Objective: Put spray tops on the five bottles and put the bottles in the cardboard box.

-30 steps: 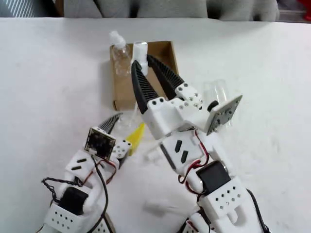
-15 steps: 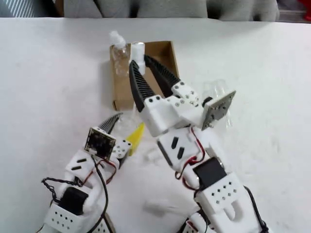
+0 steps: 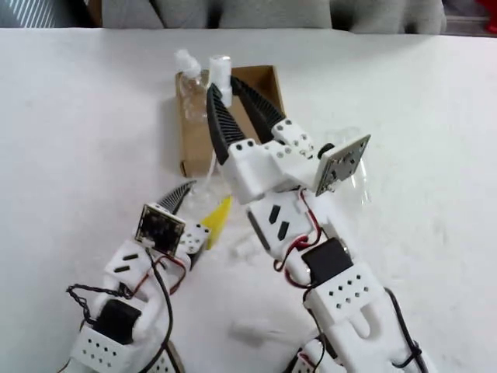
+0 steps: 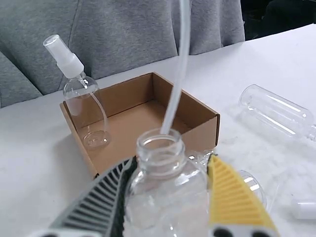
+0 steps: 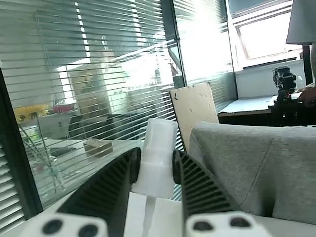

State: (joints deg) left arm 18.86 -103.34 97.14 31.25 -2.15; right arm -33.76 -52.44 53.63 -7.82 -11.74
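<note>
White tabletop (image 3: 78,116) carried a brown cardboard box (image 3: 196,149) at upper centre. Right gripper (image 3: 223,84) pinched a white spray top (image 3: 220,71) there; left gripper (image 4: 173,167) clamped an open-necked clear plastic bottle (image 4: 165,197) at lower centre, the top's thin tube (image 4: 175,89) dipping into its neck. A capped clear bottle (image 3: 192,92) stood in the box.

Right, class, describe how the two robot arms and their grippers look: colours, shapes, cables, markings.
Both arms are white plastic with dotted hole patterns, black motors and red and black cables. The left gripper has one black and one yellow ribbed finger; the right gripper has two black ribbed, tapering fingers. Each wrist carries a square camera board.
</note>
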